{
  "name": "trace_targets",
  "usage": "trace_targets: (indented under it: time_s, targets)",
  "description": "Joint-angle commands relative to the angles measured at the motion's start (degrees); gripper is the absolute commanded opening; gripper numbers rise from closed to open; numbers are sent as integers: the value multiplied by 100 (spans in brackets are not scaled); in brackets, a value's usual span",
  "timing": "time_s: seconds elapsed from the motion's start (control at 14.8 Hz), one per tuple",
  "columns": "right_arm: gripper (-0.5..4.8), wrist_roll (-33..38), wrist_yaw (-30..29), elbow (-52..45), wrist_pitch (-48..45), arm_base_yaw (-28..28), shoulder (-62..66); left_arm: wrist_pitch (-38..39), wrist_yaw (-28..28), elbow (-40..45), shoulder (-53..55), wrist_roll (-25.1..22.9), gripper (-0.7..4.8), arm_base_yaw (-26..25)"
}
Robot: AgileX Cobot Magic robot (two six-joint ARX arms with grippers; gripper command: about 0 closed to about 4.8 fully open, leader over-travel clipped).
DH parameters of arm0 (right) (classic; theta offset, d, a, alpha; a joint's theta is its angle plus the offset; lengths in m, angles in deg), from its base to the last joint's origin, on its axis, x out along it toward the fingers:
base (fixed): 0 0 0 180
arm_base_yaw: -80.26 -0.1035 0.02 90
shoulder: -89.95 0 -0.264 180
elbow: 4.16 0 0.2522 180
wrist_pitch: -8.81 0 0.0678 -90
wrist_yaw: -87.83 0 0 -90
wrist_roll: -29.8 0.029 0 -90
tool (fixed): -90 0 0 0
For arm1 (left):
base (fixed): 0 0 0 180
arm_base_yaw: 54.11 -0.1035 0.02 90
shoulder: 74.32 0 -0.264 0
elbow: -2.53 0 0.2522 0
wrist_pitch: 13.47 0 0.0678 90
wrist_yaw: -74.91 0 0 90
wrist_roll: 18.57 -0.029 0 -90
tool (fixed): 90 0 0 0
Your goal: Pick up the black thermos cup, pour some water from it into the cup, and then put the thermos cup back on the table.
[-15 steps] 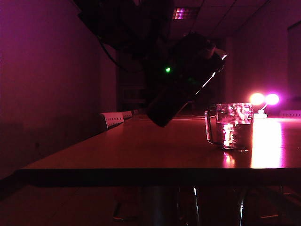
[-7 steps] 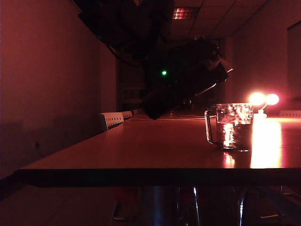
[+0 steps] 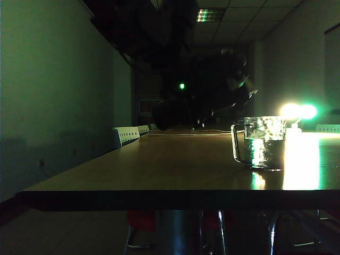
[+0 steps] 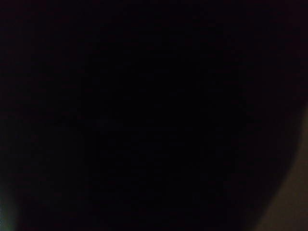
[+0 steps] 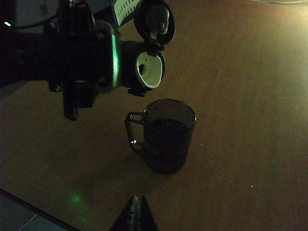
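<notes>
Room: dark, greenish light; lamp (image 3: 297,112) glaring at the far right of the desk (image 3: 159,164).
Thermos: black thermos cup (image 5: 103,57) tipped near level above the desk, lid flipped open, pale spout (image 5: 148,70) just above the cup.
Cup: cup (image 5: 168,134) upright on the desk, liquid inside, handle toward the thermos side.
Left gripper: left gripper (image 5: 72,62), fingers clamped round the thermos body.
Right gripper: right gripper (image 5: 134,216), only a dark tip showing; fingers shut on nothing.
</notes>
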Motion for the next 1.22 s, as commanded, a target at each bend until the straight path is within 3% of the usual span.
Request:
trace_targets:
  time_s: [0.07, 0.2, 0.41, 0.74, 1.22]
  targets:
    - [-5, -11, -37, 26, -61, 2, -2, -387, 514, -319, 170, -4, 300, 20]
    - [-5, -9, -37, 26, -61, 4, -2, -391, 501, -400, 225, -28, 300, 59]
    - [-5, -9, -37, 26, -61, 2, -2, -376, 487, -407, 258, -750, 300, 142]
    - [-5, -9, -37, 26, -61, 2, -2, -369, 531, -411, 260, -1399, 300, 177]
    - [-5, -9, -37, 26, -61, 2, -2, -463, 682, -424, 260, -1659, 300, 203]
